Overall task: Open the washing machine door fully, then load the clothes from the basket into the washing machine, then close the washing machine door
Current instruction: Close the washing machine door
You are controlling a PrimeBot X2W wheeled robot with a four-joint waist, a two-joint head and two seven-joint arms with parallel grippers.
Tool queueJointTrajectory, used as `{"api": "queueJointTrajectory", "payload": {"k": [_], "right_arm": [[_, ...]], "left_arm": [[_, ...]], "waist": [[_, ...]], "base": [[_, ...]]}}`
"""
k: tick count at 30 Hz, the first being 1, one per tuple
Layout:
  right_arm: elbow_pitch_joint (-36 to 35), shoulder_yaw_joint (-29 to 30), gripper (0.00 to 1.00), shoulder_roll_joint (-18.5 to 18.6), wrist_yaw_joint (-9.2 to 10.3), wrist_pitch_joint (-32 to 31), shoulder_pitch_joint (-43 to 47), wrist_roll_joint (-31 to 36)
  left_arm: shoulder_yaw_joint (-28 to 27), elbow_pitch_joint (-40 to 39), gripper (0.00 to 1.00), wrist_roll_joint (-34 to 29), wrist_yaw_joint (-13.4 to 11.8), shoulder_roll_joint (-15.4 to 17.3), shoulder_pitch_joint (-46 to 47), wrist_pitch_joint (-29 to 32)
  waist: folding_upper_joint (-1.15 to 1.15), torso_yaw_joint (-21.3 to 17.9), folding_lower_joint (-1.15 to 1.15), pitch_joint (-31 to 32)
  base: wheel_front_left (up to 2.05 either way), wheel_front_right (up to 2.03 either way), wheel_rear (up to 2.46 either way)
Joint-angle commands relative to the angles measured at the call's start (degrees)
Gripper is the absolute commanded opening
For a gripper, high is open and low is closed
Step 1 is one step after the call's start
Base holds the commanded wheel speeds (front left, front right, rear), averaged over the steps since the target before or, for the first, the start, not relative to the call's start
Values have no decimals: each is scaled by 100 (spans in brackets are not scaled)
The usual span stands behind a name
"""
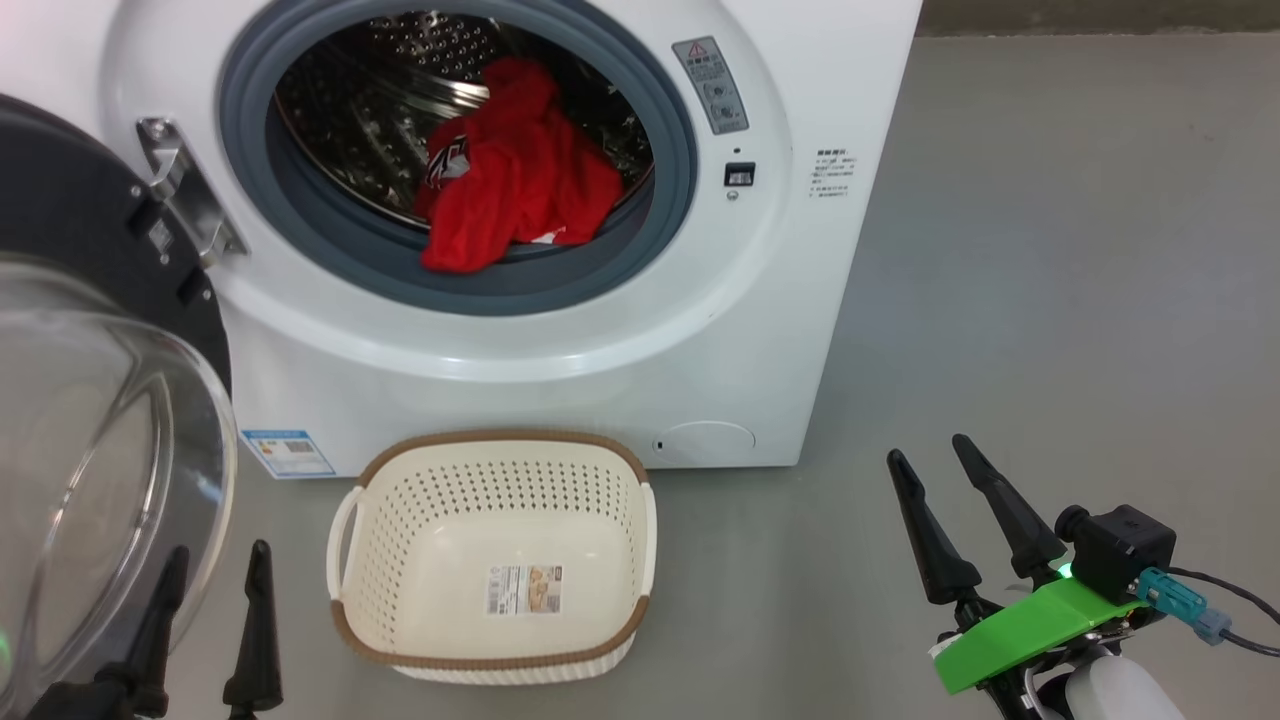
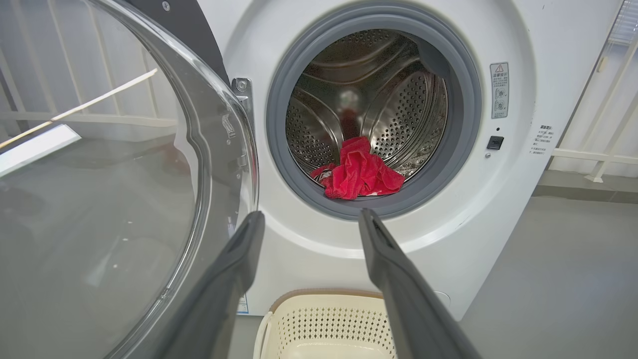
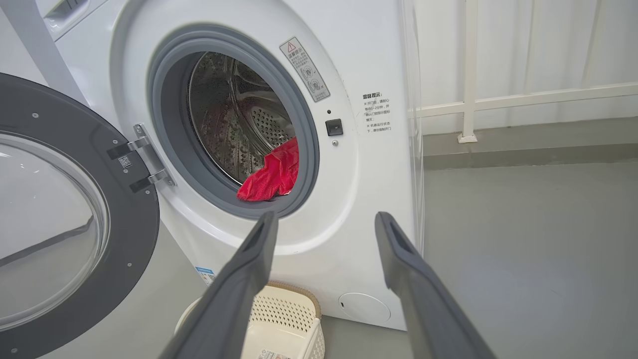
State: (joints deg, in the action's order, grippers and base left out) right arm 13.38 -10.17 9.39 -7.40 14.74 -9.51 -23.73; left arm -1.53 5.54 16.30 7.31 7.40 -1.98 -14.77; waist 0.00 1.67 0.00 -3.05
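Left wrist view: the left gripper (image 2: pixel 311 215) has its two fingers spread wide with nothing between them, aimed at the washer (image 2: pixel 518 209). Just to its left bulges the clear bowl of the door (image 2: pixel 99 199). The door is swung out to the washer's left on the hinge (image 2: pixel 241 87) at the left edge of the opening. In the head view the outer finger appears to sit in front of the edge of that glass, so this gripper is close beside the door, though I cannot tell whether it touches.

Farther in, the clothes (image 2: pixel 359 174) lie low at the front of the drum (image 2: pixel 349 75). One red fold appears to rest on the grey ring (image 2: pixel 468 124) at its lower lip. The basket (image 1: pixel 500 440) stands on the floor just in front of the washer, with nothing in it but its label.

The right gripper (image 1: pixel 928 450) is also wide open and holds nothing. It hangs off the washer's right front corner, well apart from the door.

Loading looks done, so closing remains. The door lies left of the left gripper, which is the nearer of the two. Its free edge must swing rightward to the washer, so the left arm likely has to get round to the door's outer side first. The fold on the ring may catch.
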Motion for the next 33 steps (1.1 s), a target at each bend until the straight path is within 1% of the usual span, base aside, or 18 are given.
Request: {"api": "queueJointTrajectory", "payload": {"k": [1, 8, 14, 33], "right_arm": [[-134, -98, 100, 21, -9, 26, -140, 37], [-133, -98, 100, 28, -9, 26, -138, 28], [-134, -96, 100, 34, -9, 26, -125, 26], [-113, -158, 100, 91, -9, 26, -109, 4]], "left_arm": [[-179, -166, 100, 4, 17, 126, 220, -23], [-177, -139, 100, 1, 17, 117, 209, -23], [-180, -110, 100, -32, 17, 104, 214, -23], [-171, -81, 100, -67, 17, 82, 187, -23]], "waist": [[0, 4, 0, 5], [0, 25, 0, 18], [0, 47, 0, 45], [0, 83, 0, 72]], "base": [[-175, 175, 0], [-183, 183, 0], [-103, 103, 0], [-7, 7, 0]]}}
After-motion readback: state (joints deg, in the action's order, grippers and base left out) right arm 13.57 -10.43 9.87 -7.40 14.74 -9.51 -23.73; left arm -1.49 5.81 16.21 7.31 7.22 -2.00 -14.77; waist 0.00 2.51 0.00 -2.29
